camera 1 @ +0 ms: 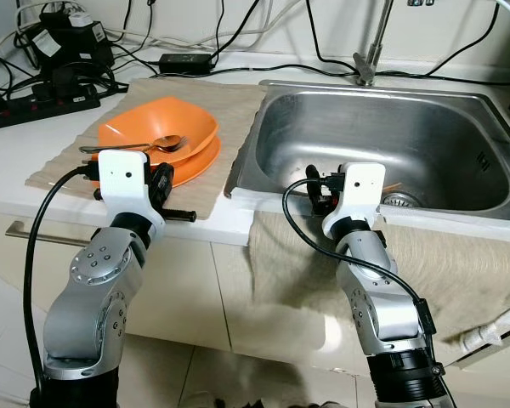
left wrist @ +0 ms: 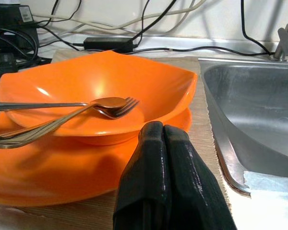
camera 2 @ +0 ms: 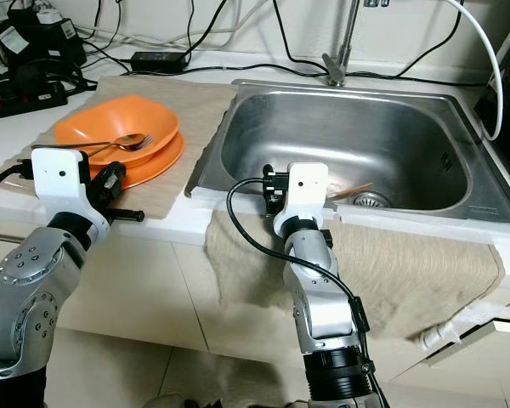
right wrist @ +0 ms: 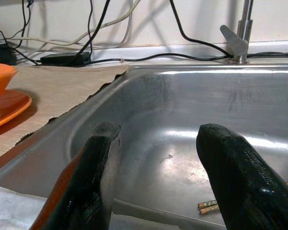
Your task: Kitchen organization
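Bowl on plate, on mat at 10 o'clock. Spoon and fork in bowl. Sink right of mat, at 1 o'clock; chopsticks inside. Tap behind sink, 12 o'clock. Power strip far left, 10 o'clock.
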Tool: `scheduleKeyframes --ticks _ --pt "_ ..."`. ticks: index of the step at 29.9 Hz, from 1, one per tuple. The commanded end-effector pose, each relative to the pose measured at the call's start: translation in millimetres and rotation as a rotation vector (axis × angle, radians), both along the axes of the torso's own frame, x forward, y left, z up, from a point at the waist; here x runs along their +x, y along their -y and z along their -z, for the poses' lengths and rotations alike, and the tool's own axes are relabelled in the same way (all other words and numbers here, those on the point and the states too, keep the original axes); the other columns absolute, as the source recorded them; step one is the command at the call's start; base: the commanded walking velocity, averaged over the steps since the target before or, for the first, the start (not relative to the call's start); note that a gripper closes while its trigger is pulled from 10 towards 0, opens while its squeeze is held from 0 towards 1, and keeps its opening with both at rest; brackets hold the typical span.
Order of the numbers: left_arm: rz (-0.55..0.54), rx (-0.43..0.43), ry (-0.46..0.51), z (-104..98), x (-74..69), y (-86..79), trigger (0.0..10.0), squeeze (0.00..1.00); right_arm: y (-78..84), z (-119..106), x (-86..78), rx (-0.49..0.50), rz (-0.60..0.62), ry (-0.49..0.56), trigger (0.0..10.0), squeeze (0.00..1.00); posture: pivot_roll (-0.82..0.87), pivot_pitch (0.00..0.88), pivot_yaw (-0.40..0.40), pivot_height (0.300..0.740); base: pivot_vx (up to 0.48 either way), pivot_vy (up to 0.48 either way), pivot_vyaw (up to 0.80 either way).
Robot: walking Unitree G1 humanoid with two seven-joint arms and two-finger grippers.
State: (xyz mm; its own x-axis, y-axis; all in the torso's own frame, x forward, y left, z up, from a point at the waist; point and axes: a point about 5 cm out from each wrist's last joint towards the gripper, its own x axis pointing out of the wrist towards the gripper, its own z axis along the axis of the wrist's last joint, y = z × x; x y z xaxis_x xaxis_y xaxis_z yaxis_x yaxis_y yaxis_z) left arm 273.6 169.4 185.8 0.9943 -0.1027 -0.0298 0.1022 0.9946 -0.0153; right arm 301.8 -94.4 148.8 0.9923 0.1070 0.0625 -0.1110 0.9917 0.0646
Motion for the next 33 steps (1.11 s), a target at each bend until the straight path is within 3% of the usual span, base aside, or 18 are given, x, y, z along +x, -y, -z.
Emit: scheduleKeyframes --ticks 1,5,6,7,13,14,15,16,17,19,20,33 --pt "-0.007 0.012 0.005 -0.2 1.6 -1.2 10.0 0.0 -1.7 -0.9 -0.4 0.014 -0.001 0.008 10.0 0.0 0.07 0.01 0.046 0.74 0.0 0.0 0.0" --pt "-0.005 0.013 0.006 0.1 1.8 -0.9 10.0 0.0 -1.9 -1.5 -0.2 0.011 0.002 0.011 10.0 0.0 0.07 0.011 0.046 0.74 0.0 0.0 0.0" --pt "-0.004 0.013 0.006 0.1 1.9 -0.9 10.0 0.0 -1.8 -1.8 -0.2 0.011 0.004 0.012 10.0 0.1 0.07 0.011 0.046 0.74 0.0 0.0 0.0" --pt "-0.005 0.012 0.006 0.2 2.0 -1.0 10.0 0.0 -1.9 -2.3 -0.2 0.019 0.003 0.016 10.0 1.0 0.07 0.01 0.046 0.74 0.0 0.0 0.0" --pt "-0.001 0.011 0.004 1.0 2.5 0.4 10.0 0.0 -2.6 -2.4 0.5 0.011 -0.001 0.015 10.0 1.0 0.07 0.009 0.044 0.74 0.0 0.0 0.0" --pt "0.0 0.01 0.003 1.1 2.6 0.7 10.0 0.0 -2.5 -2.4 0.9 0.008 0.003 0.014 10.0 0.69 0.07 0.009 0.044 0.74 0.0 0.0 0.0" --pt "0.0 0.01 0.003 1.1 2.6 0.8 10.0 0.0 -2.6 -2.3 1.2 0.007 0.004 0.012 10.0 0.0 0.07 0.009 0.044 0.74 0.0 0.0 0.0" --pt "0.001 0.01 0.003 1.2 2.6 0.9 10.0 0.0 -2.7 -2.0 1.3 0.006 0.004 0.01 10.0 0.0 0.07 0.009 0.044 0.74 0.0 0.0 0.0" --pt "0.001 0.005 0.003 1.3 2.6 1.1 10.0 0.76 -2.9 -1.9 1.4 0.004 0.003 0.009 10.0 0.0 0.08 0.008 0.044 0.74 0.0 0.0 0.0" --pt "0.001 0.001 0.003 1.3 2.5 1.2 10.0 0.76 -3.0 -1.8 1.3 0.004 0.001 0.009 10.0 0.0 0.08 0.008 0.044 0.74 0.0 0.0 0.0" --pt "0.006 -0.002 0.003 1.3 2.5 1.5 10.0 1.0 -3.0 -1.8 1.3 0.002 0.001 0.01 10.0 0.0 0.08 0.008 0.043 0.74 0.0 0.0 0.0" --pt "0.013 0.009 0.022 -2.4 3.8 2.8 10.0 1.0 -3.7 -0.9 2.2 -0.006 -0.001 0.014 10.0 0.0 0.08 0.0 0.044 0.74 0.0 0.0 0.0"
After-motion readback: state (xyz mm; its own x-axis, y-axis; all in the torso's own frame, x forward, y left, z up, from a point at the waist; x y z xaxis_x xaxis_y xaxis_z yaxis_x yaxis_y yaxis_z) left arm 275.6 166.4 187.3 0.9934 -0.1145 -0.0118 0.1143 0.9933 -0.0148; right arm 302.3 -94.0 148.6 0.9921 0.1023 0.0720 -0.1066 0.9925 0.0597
